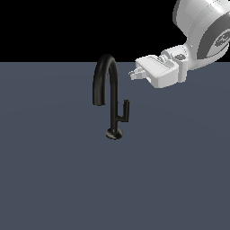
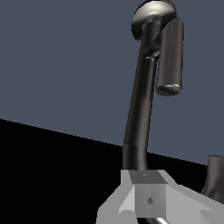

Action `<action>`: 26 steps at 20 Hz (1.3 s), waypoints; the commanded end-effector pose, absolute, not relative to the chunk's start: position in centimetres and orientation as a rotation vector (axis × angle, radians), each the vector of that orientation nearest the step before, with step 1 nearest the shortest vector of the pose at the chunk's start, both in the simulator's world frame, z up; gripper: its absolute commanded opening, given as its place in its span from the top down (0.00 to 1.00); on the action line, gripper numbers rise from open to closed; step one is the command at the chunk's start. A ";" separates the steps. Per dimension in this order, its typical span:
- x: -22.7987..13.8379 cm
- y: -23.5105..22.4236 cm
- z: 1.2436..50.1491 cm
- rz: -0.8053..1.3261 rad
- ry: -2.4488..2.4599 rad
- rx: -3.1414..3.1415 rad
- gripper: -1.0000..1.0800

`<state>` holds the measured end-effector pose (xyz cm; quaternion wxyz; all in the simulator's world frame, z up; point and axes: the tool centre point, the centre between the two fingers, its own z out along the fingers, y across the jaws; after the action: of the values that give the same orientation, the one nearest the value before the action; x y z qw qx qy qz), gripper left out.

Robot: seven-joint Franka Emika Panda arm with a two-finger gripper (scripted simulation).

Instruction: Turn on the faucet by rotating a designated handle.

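The black gooseneck faucet [image 1: 112, 96] stands on its small round base [image 1: 114, 134] in the middle of the grey floor. Its handle [image 1: 126, 110], a short stub with a thin upright bar, sticks out on the exterior view's right of the stem. My white gripper [image 1: 133, 74] hovers beside the top of the arched spout, on the exterior view's right, above the handle and apart from both. Its fingers look closed together and hold nothing. In the wrist view the stem [image 2: 142, 100], the handle [image 2: 169, 57] and the base [image 2: 153, 17] lie beyond my gripper [image 2: 148, 199].
A flat grey-blue floor [image 1: 54, 179] spreads around the faucet, with black background behind it. My white arm [image 1: 202, 27] comes in from the exterior view's upper right. Nothing else shows.
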<state>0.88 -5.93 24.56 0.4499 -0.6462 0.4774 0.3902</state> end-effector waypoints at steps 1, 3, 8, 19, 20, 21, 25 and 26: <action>1.6 -6.1 22.7 0.991 1.213 -1.494 1.00; 2.0 -6.1 21.2 1.010 1.237 -1.412 1.00; 2.8 -6.0 18.0 1.047 1.284 -1.237 1.00; 3.4 -5.3 14.3 1.081 1.326 -1.040 1.00; 3.5 -5.3 14.2 1.082 1.327 -1.035 1.00; 3.5 -5.3 14.1 1.083 1.328 -1.032 1.00; 3.5 -5.3 14.1 1.083 1.328 -1.031 1.00; 3.5 -5.3 14.1 1.083 1.328 -1.032 1.00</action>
<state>3.45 -5.30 14.12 0.5402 -0.4341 0.5587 0.4557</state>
